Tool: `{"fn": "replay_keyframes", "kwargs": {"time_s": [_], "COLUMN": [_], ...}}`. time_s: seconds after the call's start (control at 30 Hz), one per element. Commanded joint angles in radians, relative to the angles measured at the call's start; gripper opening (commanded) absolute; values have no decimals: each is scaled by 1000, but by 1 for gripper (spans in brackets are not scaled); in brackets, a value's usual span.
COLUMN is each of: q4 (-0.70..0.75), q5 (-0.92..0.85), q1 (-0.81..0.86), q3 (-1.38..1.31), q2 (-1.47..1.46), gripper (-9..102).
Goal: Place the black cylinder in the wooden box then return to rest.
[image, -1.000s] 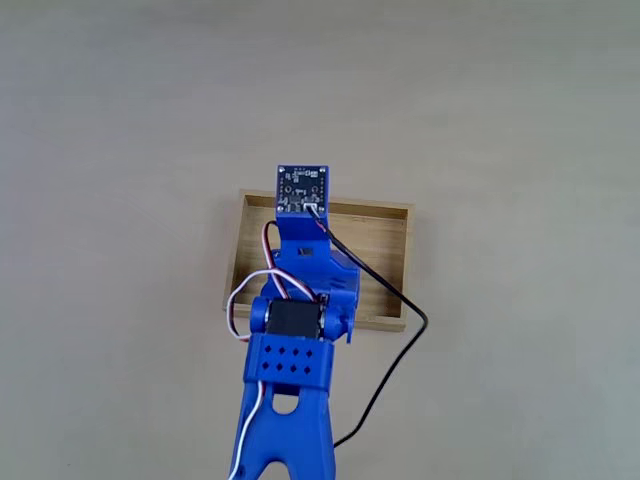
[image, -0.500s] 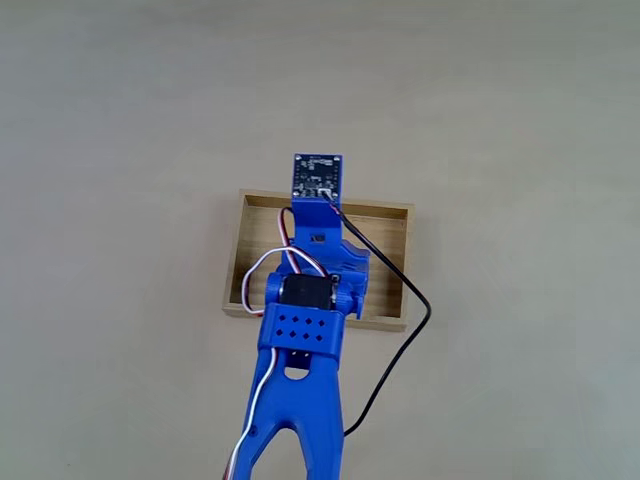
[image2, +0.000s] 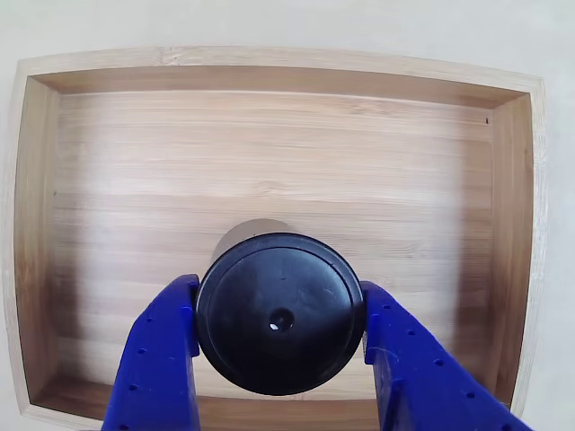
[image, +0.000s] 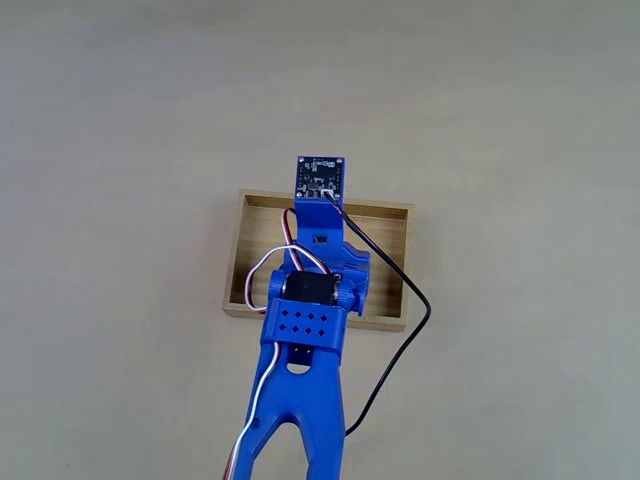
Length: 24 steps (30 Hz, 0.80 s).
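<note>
One bench (image: 120,120) carries everything you see: a plain, matte, pale beige surface, evenly lit, with nothing of the room around it in frame.

One wooden box (image: 385,240), set near the middle of the bench in the fixed view: shallow, rectangular, light wood, low walls. In the other view its floor (image2: 269,153) shows long horizontal grain bands, darker along the inner walls.

One black cylinder (image2: 280,312): short, glossy, round-topped, with a small central dimple. You have it above the box floor toward the near wall in the other view, casting a soft shadow on the wood behind it.

One gripper (image2: 280,359): blue plastic fingers (image2: 157,359) dotted with small holes, pressed against the cylinder's left and right sides and clamped on it.

One blue arm (image: 300,340) reaching up from the bench's lower edge over the box, with a square blue circuit board (image: 320,178) at its tip, white and red wires (image: 262,270) looped at its left, and a black cable (image: 400,350) trailing to the right.
</note>
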Motion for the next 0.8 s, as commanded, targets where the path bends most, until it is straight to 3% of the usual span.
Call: {"fn": "replay_keyframes", "kwargs": {"time_s": [0.0,0.77], "q4": [-32,-15], "q5": [-12,21], "q1": [9,23], "q3": [-124,-124], "q2": [-17,-46], "gripper": [20,32]}}
